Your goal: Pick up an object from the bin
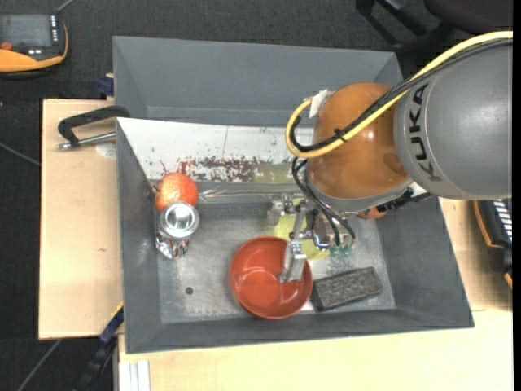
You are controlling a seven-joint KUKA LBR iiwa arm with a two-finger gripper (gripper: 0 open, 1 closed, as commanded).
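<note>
Camera view: tool point(291, 267) hangs over the right side of the upward-facing red bowl point(252, 282); grip cannot be told.

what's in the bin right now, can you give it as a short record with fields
bin: grey metal, a few loose things
arm tip: reaching in from the right, down at the red bowl's right side
red bowl: front middle, upright
dark grey block: flat on the floor, just right of the bowl
silver can: left side
orange-red ball: right behind the can, by the left wall
yellow-green thing: behind the bowl, partly under the arm, kind unclear
held: cannot tell
</note>
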